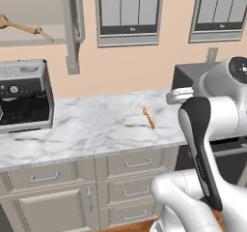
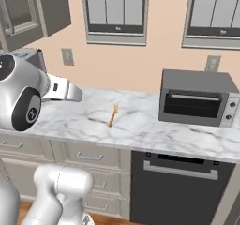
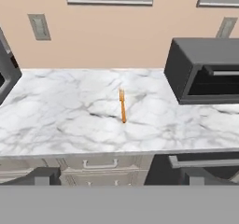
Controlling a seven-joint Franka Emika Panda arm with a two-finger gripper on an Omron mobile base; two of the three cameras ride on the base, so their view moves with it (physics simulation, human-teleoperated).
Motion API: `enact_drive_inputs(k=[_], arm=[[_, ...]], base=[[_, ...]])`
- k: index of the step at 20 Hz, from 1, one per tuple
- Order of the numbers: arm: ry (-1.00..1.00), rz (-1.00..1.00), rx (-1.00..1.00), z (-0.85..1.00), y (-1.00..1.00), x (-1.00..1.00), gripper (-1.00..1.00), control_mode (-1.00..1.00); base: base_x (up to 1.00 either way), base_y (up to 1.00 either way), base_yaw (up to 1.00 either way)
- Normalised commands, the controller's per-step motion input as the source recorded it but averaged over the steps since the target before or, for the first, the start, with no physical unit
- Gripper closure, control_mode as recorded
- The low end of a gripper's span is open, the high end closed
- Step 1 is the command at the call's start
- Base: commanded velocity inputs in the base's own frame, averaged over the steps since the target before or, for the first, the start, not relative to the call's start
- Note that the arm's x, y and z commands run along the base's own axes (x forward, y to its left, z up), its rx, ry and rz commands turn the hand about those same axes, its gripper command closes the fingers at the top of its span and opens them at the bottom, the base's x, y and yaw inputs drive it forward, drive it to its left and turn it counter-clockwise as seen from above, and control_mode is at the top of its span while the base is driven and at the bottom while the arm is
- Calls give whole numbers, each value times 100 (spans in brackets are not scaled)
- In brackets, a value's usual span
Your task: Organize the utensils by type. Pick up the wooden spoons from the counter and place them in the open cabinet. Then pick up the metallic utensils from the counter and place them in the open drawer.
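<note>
A slim orange fork (image 1: pixel 148 117) (image 2: pixel 113 116) (image 3: pixel 123 106) lies alone in the middle of the white marble counter (image 1: pixel 87 124) (image 2: pixel 154 130) (image 3: pixel 56 115). My gripper (image 3: pixel 120 177) hovers off the counter's front edge, facing the fork from a distance. Its fingertips (image 3: pixel 39 176) stand wide apart, open and empty. A wooden spoon (image 1: pixel 21 27) rests on the pale shelf of the open cabinet (image 1: pixel 29 41) at upper left, whose door (image 1: pixel 72 28) swings out edge-on. A thin dark streak sits left of the fork's handle; utensil or marble vein, I cannot tell. The open drawer is out of view.
A dark toaster oven (image 2: pixel 197 97) (image 3: pixel 205 71) stands on the counter to the right of the fork. A coffee machine (image 1: pixel 24 95) stands at the left. Shut drawer fronts (image 1: pixel 137 163) line the space under the counter, with a dishwasher (image 2: pixel 183 191) to their right.
</note>
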Motion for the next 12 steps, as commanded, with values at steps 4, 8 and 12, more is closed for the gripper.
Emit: enact_drive_inputs(k=[4,8,12], arm=[[0,0,0,0,0,0,-100,100],[0,0,0,0,0,0,-100,100],[0,0,0,0,0,0,-100,100]], base=[[64,-7,4],[69,-6,2],[35,-6,0]])
